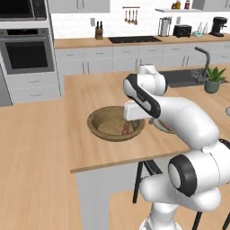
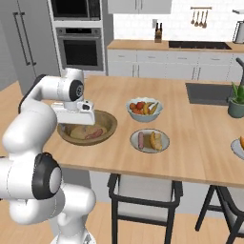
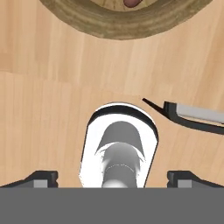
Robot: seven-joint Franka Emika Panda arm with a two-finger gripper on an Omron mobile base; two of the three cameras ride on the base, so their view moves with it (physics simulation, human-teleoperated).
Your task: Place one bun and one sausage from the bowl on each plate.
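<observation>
Now the gripper (image 3: 112,177) hangs over the near rim of the bowl (image 2: 107,125), jaws spread wide and holding nothing. In the hand view its two tips sit far apart at the bottom, with the robot's own base between them and the bowl's rim at the top.

Bowl contents: one sausage (image 2: 94,133) lying on the bottom.

Near plate (image 2: 164,145), just right of the bowl: already carries a sausage and a bun side by side. Second plate (image 2: 236,148): at the far right edge, well apart from the bowl; cut off by the frame, contents hard to tell. Fruit bowl (image 2: 144,114) stands behind the near plate.

Judgement: first plate served; step in hand is the second serving, approach phase. Next move: shift inward over the sausage, align jaws across it, descend, close, then carry it across to the far plate, clearing rim and fruit bowl.
</observation>
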